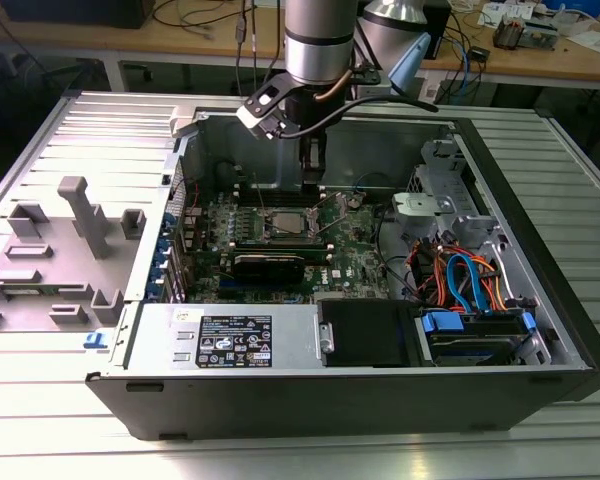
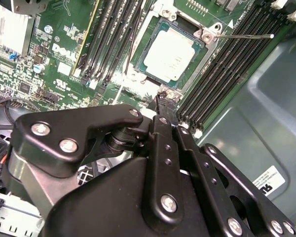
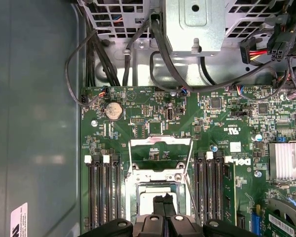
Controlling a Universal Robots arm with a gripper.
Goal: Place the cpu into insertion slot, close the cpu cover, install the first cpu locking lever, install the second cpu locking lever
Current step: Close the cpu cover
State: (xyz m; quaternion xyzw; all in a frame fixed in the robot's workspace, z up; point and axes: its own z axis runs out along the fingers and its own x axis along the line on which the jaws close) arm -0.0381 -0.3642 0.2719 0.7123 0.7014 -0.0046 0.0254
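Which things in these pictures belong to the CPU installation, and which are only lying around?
For the job: flat silver-grey square cpu; dark square insertion slot with silver frame; thin silver cpu cover; thin wire locking lever; black end effector.
Just there: long black memory slots; round silver coin battery; finned silver heat sink; blue and orange cables; grey plastic blocks.

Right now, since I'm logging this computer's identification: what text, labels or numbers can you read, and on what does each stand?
On the silver metal power-supply box, large white sticker: print too small to read.
On the grey case wall, small white sticker: blurred, cut off.
On the green circuit board, white printing: a maker's logo, not transcribed; the rest too small.
On the silver-grey square cpu: no legible marking.
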